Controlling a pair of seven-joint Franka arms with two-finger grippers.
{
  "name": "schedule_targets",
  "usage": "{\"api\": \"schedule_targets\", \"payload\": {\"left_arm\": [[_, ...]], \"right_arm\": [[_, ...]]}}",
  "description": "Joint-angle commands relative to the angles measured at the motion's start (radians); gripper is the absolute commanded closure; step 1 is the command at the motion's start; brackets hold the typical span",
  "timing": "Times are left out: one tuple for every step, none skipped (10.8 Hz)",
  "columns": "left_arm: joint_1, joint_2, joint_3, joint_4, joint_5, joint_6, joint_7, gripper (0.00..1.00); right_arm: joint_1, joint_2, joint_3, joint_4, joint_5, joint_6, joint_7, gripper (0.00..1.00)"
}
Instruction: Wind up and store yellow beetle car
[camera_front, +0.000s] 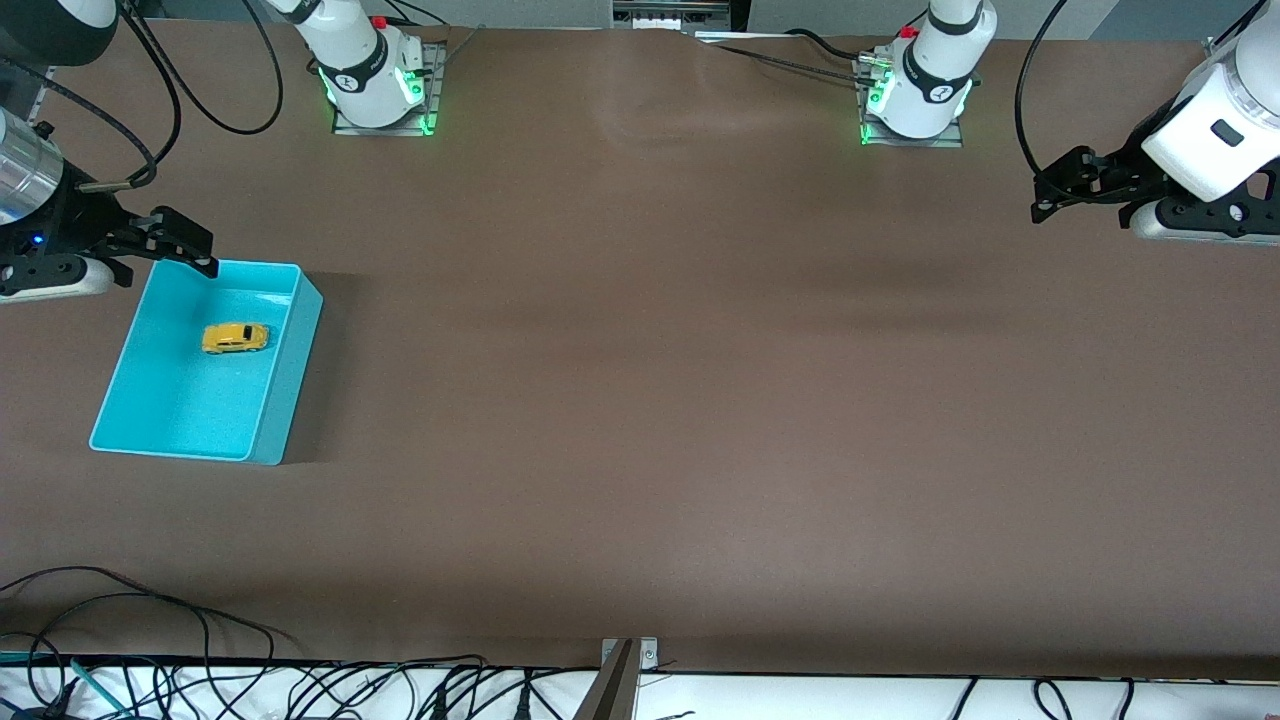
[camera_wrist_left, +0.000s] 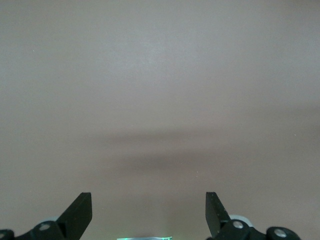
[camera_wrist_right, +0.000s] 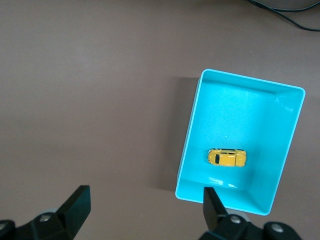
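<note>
I've got the right gripper (camera_front: 185, 245) up in the air at the right arm's end of the desk, jaws spread wide w/ nothing between them, wrist tipped so the black fingers (camera_wrist_right: 75, 205) point down. Left gripper (camera_front: 1060, 190) hangs over bare desk at the left arm's end, jaws also wide apart & empty, fingers (camera_wrist_left: 80, 210) clear of any contact. Both arms reach out sideways from their bases.
</note>
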Motion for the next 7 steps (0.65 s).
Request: {"api": "schedule_targets", "payload": {"left_arm": [[0.002,0.016,-0.002,0.036,0.0,-0.024,-0.011,0.0],[0.002,0.016,-0.002,0.036,0.0,-0.024,-0.011,0.0],[0.002,0.016,-0.002,0.036,0.0,-0.024,-0.011,0.0],[0.002,0.016,-0.002,0.036,0.0,-0.024,-0.011,0.0],[0.002,0.016,-0.002,0.036,0.0,-0.024,-0.011,0.0],[0.004,0.016,-0.002,0.035,0.0,-0.024,-0.011,0.0],[0.004,0.016,-0.002,0.035,0.0,-0.024,-0.011,0.0]], "right_arm": [[0.018,0.014,-0.013,0.058,-0.02,-0.063,0.022,0.0],[0.015,0.012,-0.013,0.06,-0.018,-0.08,0.016,0.0],[0.015,0.012,-0.013,0.076,-0.02,-0.099,0.021,0.0],[0.015,0.013,-0.013,0.089,-0.021,-0.121,0.021,0.0],[0.015,0.014,-0.013,0.089,-0.03,-0.121,0.022,0.0],[0.015,0.014,-0.013,0.089,-0.033,-0.123,0.022,0.0],[0.015,0.014,-0.013,0.089,-0.032,-0.123,0.021,0.0]]}}
